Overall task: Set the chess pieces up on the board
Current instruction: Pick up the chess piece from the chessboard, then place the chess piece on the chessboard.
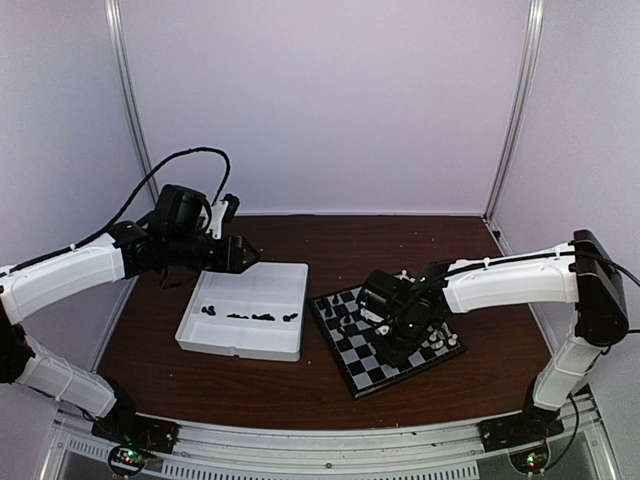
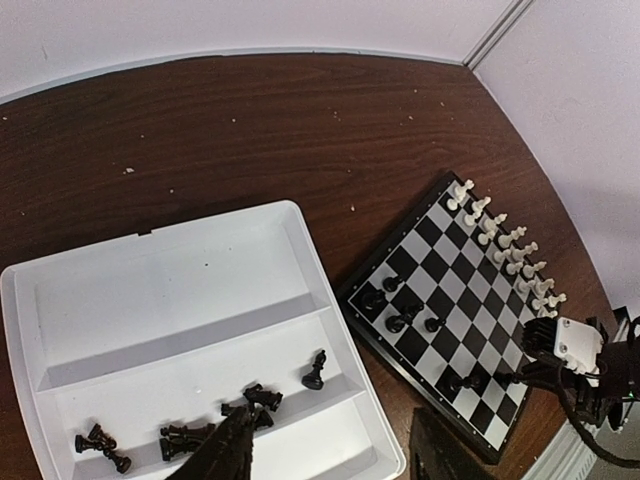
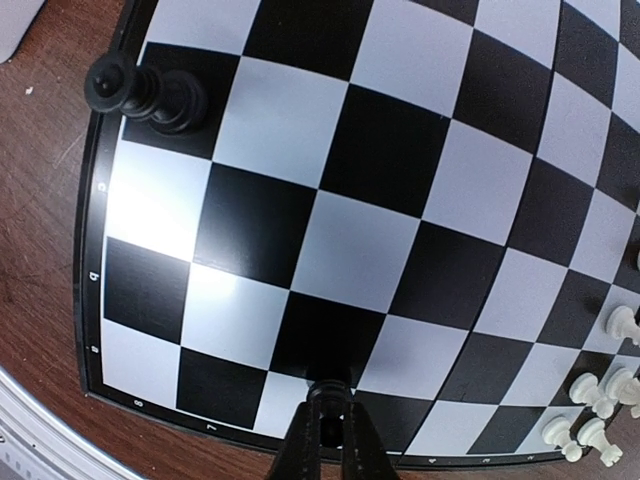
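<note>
Dark brown wood-look table (image 2: pixel 250 130), smooth, faintly shiny, with small pale specks. White plastic tray (image 2: pixel 150 290), smooth, with soft sheen. Glossy board (image 3: pixel 360 160), with bright glare on some squares. Black plastic pieces (image 3: pixel 160 95), shiny. Matt pale walls (image 1: pixel 320 100).

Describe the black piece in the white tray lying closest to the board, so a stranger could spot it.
Find the white tray beside the board; one of its compartments holds a row of loose black pieces. The target piece sits alone at the row's end nearest the board, while the others lie in clumps.
</note>
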`<state>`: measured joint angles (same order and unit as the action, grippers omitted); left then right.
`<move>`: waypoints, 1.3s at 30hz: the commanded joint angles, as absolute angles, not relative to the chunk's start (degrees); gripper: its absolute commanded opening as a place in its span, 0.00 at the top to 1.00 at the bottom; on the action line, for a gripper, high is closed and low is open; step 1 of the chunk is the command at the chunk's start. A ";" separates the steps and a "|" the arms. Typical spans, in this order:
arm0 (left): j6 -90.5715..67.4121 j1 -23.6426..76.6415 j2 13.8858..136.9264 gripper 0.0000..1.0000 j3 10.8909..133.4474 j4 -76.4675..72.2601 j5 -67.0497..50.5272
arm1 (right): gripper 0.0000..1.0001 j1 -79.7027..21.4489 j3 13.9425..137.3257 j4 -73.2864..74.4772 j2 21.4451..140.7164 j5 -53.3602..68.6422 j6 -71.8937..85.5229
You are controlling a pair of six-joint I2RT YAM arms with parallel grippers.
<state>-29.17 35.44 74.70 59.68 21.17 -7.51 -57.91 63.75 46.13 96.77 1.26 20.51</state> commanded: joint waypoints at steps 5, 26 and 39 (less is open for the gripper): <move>-29.69 35.16 75.41 0.47 61.59 20.40 -7.88 | 0.97 -58.32 70.40 44.38 97.71 -3.25 19.81; -28.56 35.16 74.50 0.47 61.94 22.54 -5.93 | 1.00 -56.44 83.25 41.58 111.00 -6.87 19.17; -28.43 35.16 75.05 0.47 62.36 22.58 -6.01 | 0.99 -55.62 85.07 41.13 113.85 -7.26 18.24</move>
